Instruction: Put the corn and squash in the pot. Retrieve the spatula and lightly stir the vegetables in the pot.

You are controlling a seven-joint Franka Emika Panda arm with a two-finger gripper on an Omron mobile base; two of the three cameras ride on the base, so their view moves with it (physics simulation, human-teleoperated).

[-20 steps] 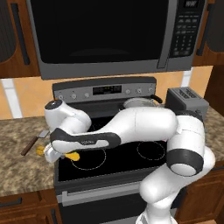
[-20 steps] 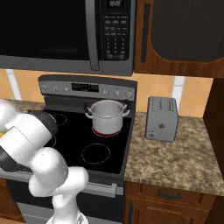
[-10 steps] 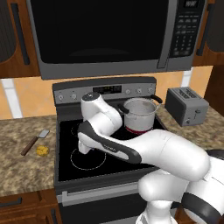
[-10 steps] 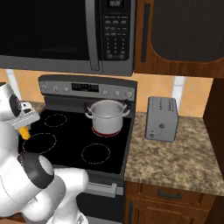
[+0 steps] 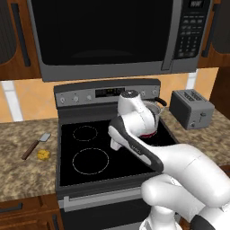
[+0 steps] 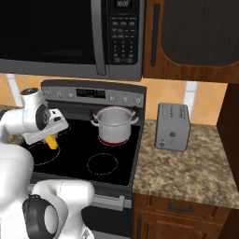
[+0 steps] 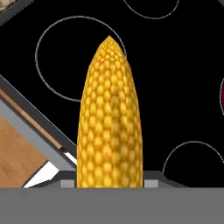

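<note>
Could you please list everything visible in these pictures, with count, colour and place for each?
corn: one, bright yellow, held in the claw above the black stovetop
squash: one, dull yellow, on the counter left of the stove
spatula: one, brown handle and grey blade, on the counter just behind the squash
pot: one, silver, on the stove's glowing red back right burner
stove: one, black top with grey control panel, between the counters
toaster: one, grey, on the counter right of the stove
microwave: one, dark with grey frame, above the stove
counter: speckled brown stone, both sides of the stove
cabinets: dark brown wood, above and below the counter
claw: one, white arm, closed on the corn over the stove's left side
</note>
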